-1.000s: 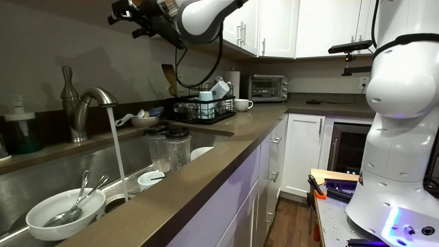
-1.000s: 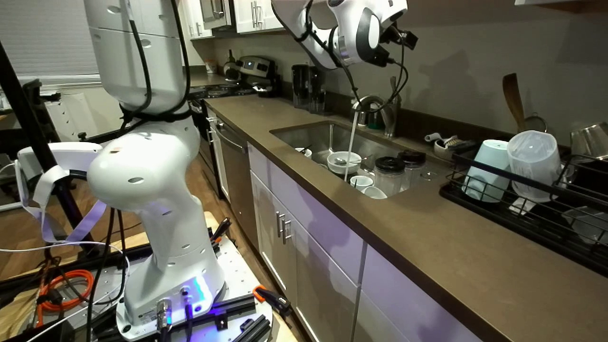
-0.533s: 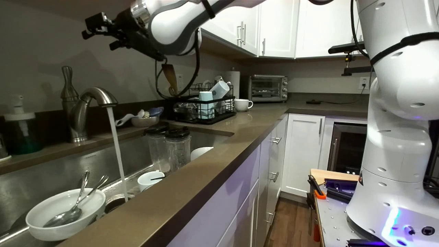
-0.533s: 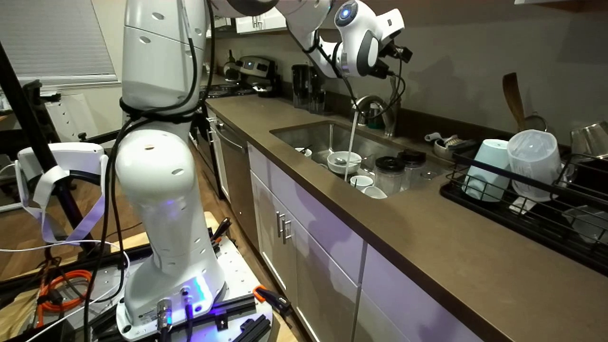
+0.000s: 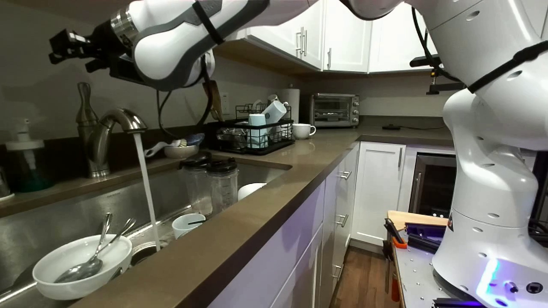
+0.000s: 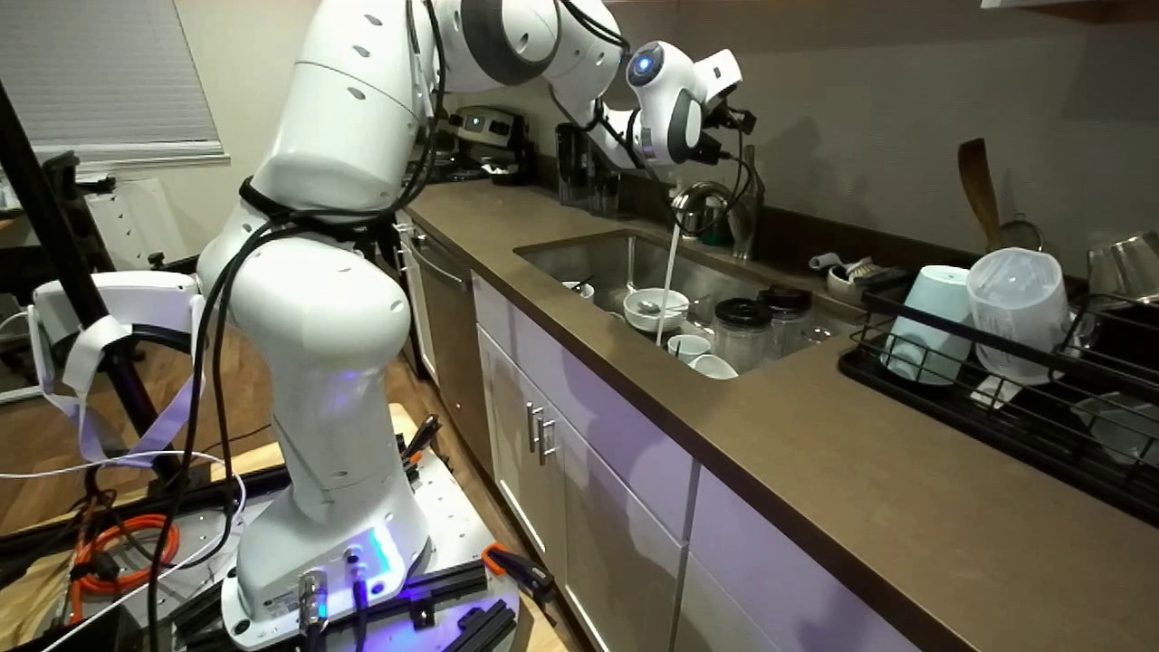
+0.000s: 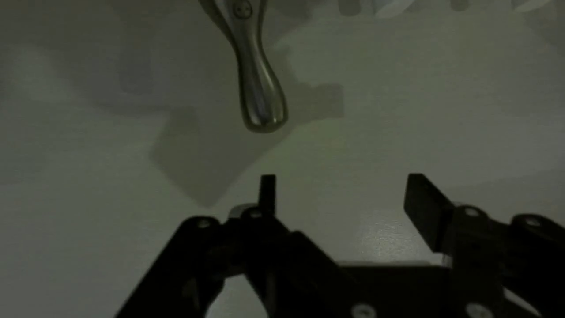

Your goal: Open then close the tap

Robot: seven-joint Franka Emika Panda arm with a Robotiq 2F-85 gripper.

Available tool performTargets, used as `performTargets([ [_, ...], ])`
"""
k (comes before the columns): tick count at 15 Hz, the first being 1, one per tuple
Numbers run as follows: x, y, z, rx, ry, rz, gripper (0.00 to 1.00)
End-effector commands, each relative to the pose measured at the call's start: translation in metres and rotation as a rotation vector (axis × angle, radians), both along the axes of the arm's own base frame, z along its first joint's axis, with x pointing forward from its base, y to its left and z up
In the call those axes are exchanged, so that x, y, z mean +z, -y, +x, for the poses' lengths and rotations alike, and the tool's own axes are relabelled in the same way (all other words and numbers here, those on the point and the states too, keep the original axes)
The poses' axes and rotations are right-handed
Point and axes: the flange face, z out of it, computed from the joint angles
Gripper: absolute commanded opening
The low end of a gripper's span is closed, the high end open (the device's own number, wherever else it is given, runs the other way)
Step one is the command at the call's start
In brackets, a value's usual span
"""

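Hovering above and in front of the tap [image 5: 97, 145], the gripper [image 7: 340, 190] is released, its fingers [image 7: 267, 194] spread wide with wall visible through the gap. Tap stands at the back edge of the sink [image 5: 115, 199], by the wall. Lever [image 7: 260, 88] is roughly upright in an exterior view; in the wrist view its rounded end shows just beyond the fingertips, apart from them. Tap is running: a water stream [image 5: 145, 179] drops from the arched spout [image 5: 130, 122] into the sink, seen in both exterior views. Sink contains a white bowl [image 5: 85, 291] with cutlery [image 5: 83, 271] in it, a white cup [image 5: 185, 226] and two clear containers [image 5: 222, 188] with dark lids. Soap dispenser [image 5: 26, 146] is on one side of the tap, a small bowl [image 5: 182, 152] with a brush on the other. Worktop [image 5: 252, 218] surrounds the sink and carries a black dish rack [image 6: 960, 418] with cups, plus a white mug [image 5: 302, 131] just beside the rack.
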Motion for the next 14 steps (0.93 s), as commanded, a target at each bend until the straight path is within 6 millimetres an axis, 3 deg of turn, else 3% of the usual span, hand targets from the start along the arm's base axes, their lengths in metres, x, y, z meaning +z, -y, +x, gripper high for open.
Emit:
performTargets([
  [1,0.006,-0.009,0.015,-0.028,0.048,0.004,0.47],
  [7,0.011,-0.002,0.023,-0.076,0.05,-0.045,0.07],
  [11,0.016,0.012,0.029,-0.102,0.009,-0.088,0.0],
  [14,0.019,0.017,0.035,-0.115,-0.023,-0.098,0.03],
])
